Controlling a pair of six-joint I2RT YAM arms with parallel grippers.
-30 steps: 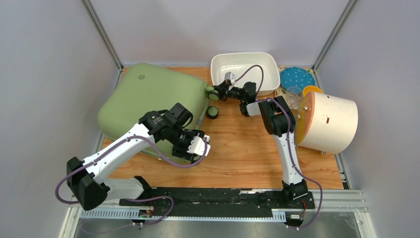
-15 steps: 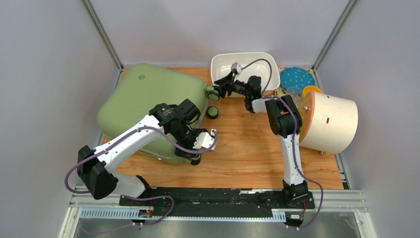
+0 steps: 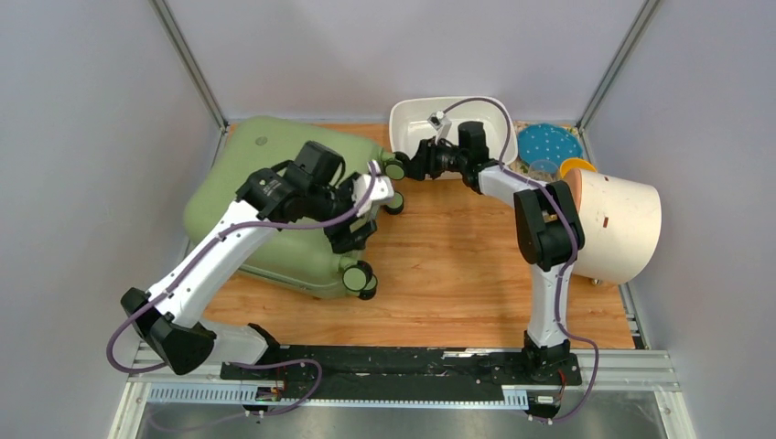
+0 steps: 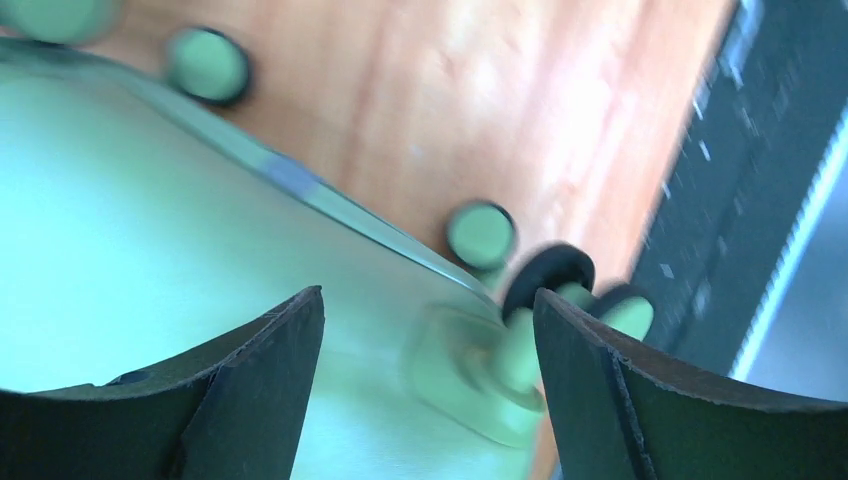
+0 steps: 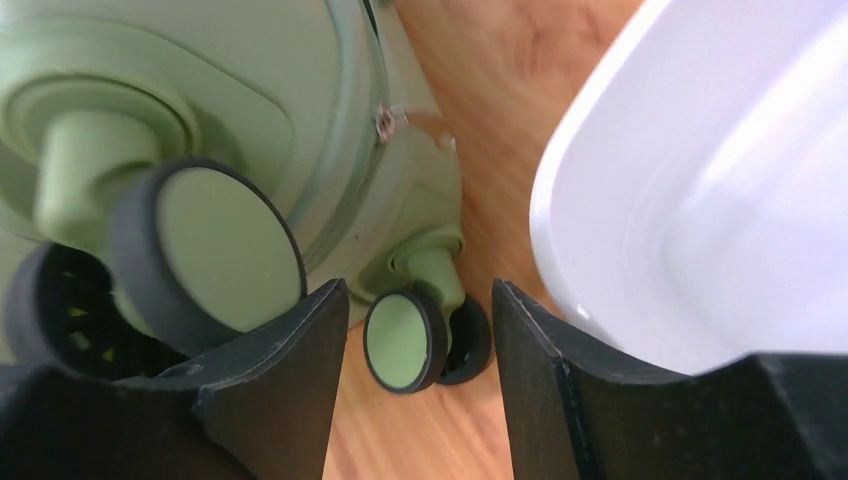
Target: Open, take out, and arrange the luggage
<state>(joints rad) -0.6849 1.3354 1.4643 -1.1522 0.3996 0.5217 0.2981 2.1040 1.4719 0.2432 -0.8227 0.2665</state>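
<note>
The sage-green luggage (image 3: 261,197) lies closed and flat on the left of the wooden table, its wheels (image 3: 358,275) facing right. My left gripper (image 3: 357,229) hovers open above its right side. In the left wrist view the gripper (image 4: 428,300) frames the green shell (image 4: 150,250) and a blurred wheel (image 4: 548,275), gripping nothing. My right gripper (image 3: 409,168) stands open beside the far-right wheel (image 3: 395,169). In the right wrist view its jaws (image 5: 418,290) stand apart with a small wheel (image 5: 405,340) beyond them and a larger wheel (image 5: 215,260) at left.
A white tub (image 3: 490,114) stands at the back, right against my right gripper, its rim (image 5: 640,200) filling the right of the right wrist view. A cream cylinder (image 3: 618,224) with an orange end lies at right. A blue disc (image 3: 549,144) sits behind it.
My right gripper opened off the far wheel and edged toward the tub. My left arm swung from the suitcase's near corner up over its right side, opening wider. Near wheels now show.
</note>
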